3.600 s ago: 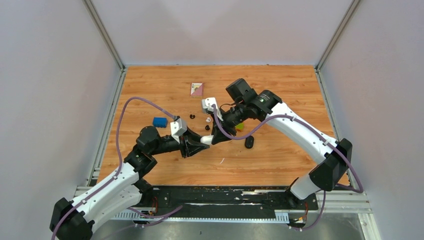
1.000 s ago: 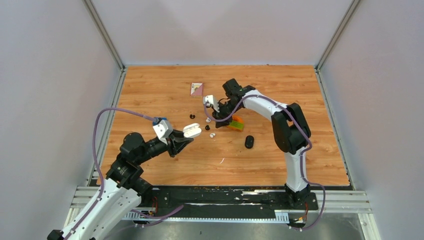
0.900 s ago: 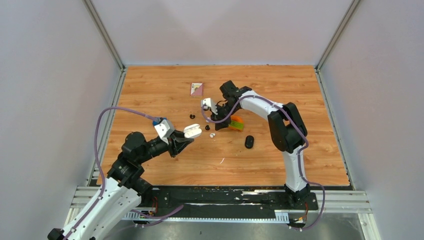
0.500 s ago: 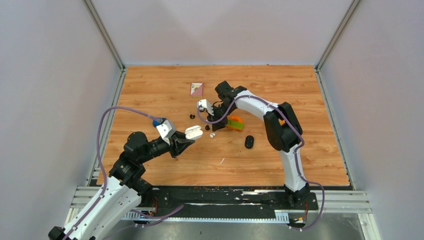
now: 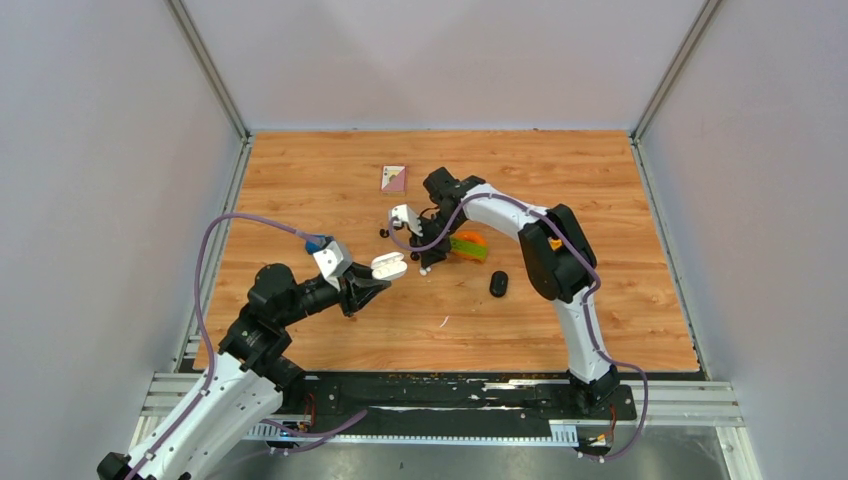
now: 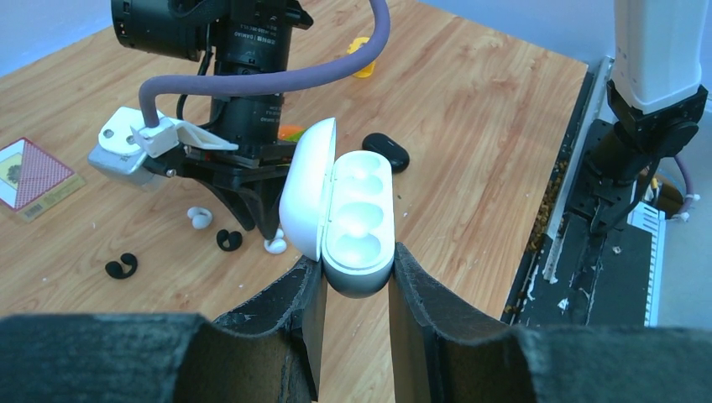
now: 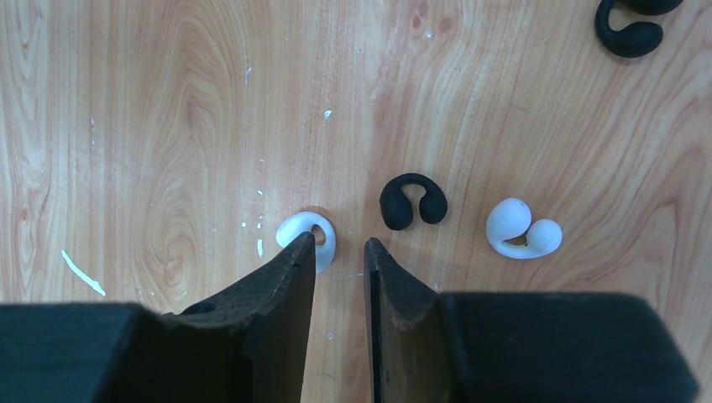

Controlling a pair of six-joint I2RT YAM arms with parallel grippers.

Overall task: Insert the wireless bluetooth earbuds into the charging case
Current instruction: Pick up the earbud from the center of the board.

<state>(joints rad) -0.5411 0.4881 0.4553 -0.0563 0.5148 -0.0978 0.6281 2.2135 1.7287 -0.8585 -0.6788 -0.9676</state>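
Observation:
My left gripper is shut on the base of a white charging case, lid open, both wells empty; it shows in the top view held above the table. My right gripper points down at the table, open with a narrow gap and empty. A white earbud lies at its left fingertip, partly hidden by it. A black earbud, a second white earbud and a second black earbud lie further right. The left wrist view shows the earbuds below the right gripper.
A closed black case lies right of the earbuds. An orange-and-green toy sits beside the right gripper. A playing card lies further back. A blue object sits behind the left wrist.
My right gripper has moved left and down over the earbuds, its arm folding in. My left gripper holds the open white case almost still.

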